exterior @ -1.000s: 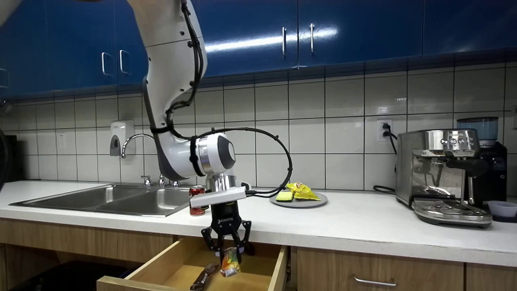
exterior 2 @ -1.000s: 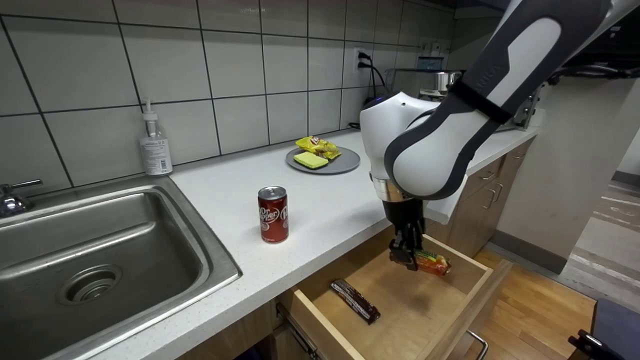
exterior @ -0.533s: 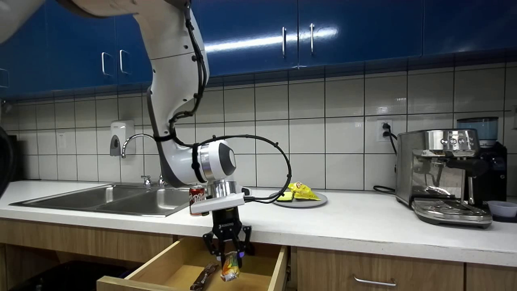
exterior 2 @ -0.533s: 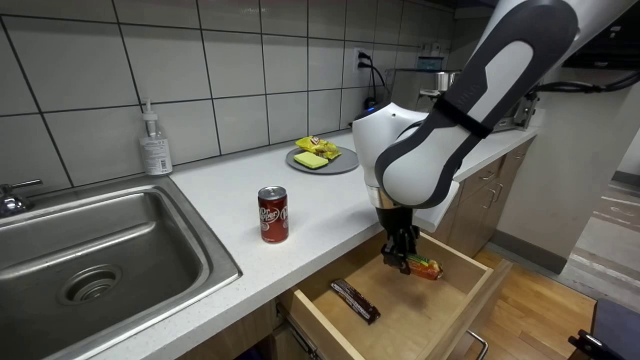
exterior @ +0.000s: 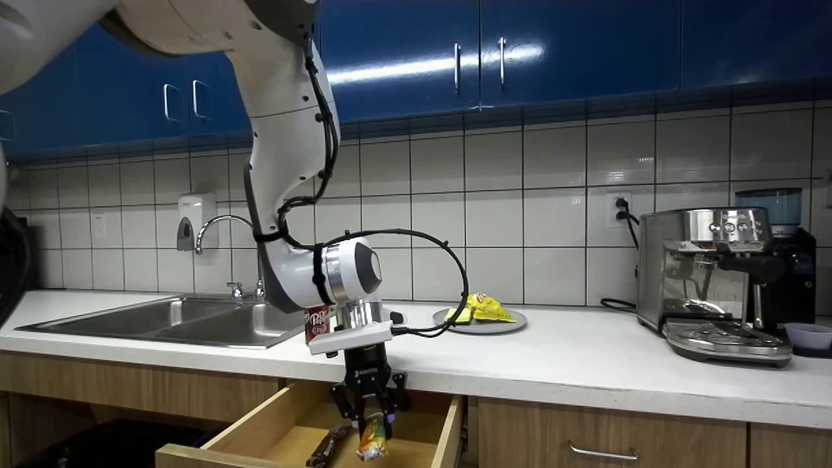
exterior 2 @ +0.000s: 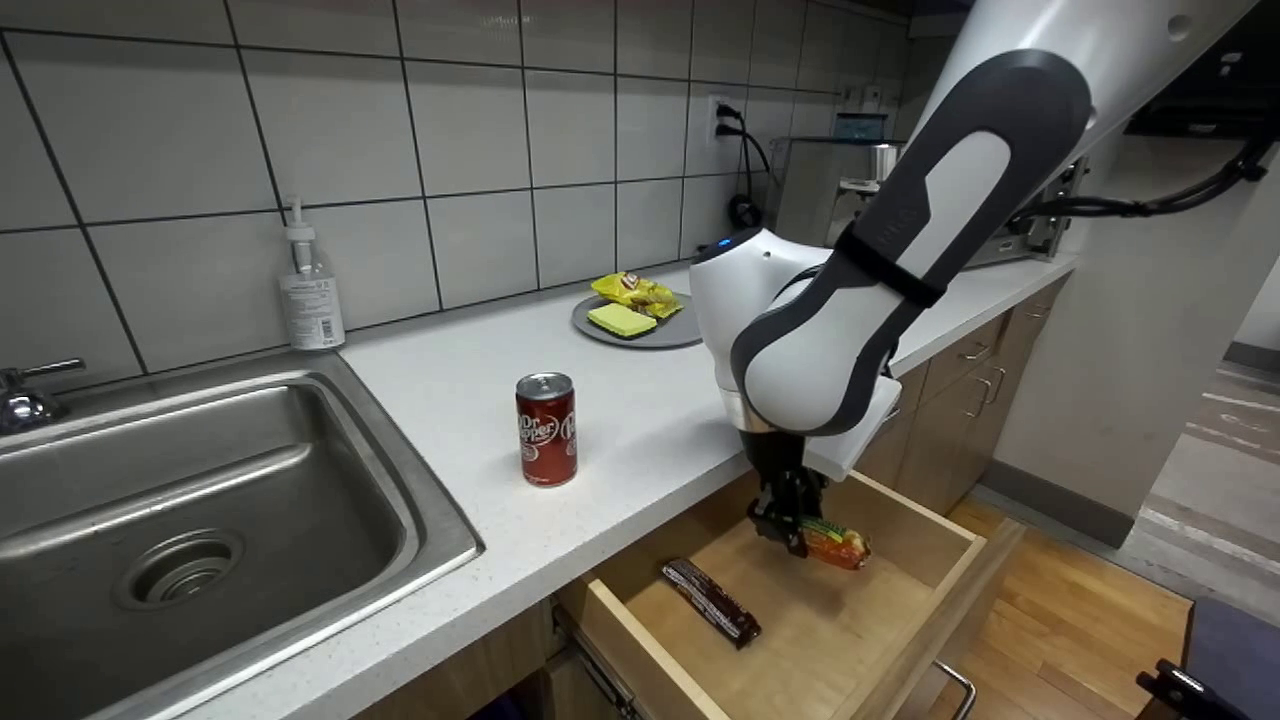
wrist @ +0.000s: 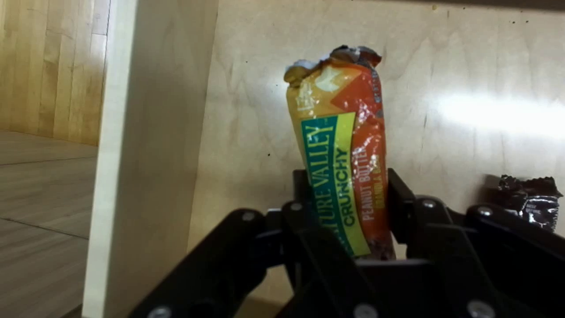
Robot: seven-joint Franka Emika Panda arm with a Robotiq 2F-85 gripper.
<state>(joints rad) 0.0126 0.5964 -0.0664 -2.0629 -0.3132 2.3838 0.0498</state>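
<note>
My gripper (wrist: pixel 348 196) is shut on an orange, green and yellow Nature Valley granola bar (wrist: pixel 337 132), one finger on each side of its near half. The bar's far end sticks out past the fingertips. In both exterior views the gripper (exterior: pixel 372 426) (exterior 2: pixel 785 535) points down inside an open wooden drawer (exterior 2: pixel 800 650), and the bar (exterior: pixel 373 445) (exterior 2: pixel 840 547) is near its right side. A shadow shows on the drawer floor below the bar; contact with the floor cannot be told. A dark brown wrapped bar (exterior 2: pixel 710 602) lies on the drawer floor, partly seen in the wrist view (wrist: pixel 536 201).
The white counter (exterior: pixel 552 364) overhangs the drawer's back. On it stand a red Dr Pepper can (exterior 2: pixel 547 430), a grey plate (exterior 2: pixel 680 330) with a yellow bag (exterior 2: pixel 637 293) and a yellow sponge (exterior 2: pixel 621 319), a steel sink (exterior 2: pixel 250 490) and an espresso machine (exterior: pixel 715 286).
The gripper has moved lower into the drawer with the granola bar still in it, shifting leftward in an exterior view. The brown bar and drawer have not moved.
</note>
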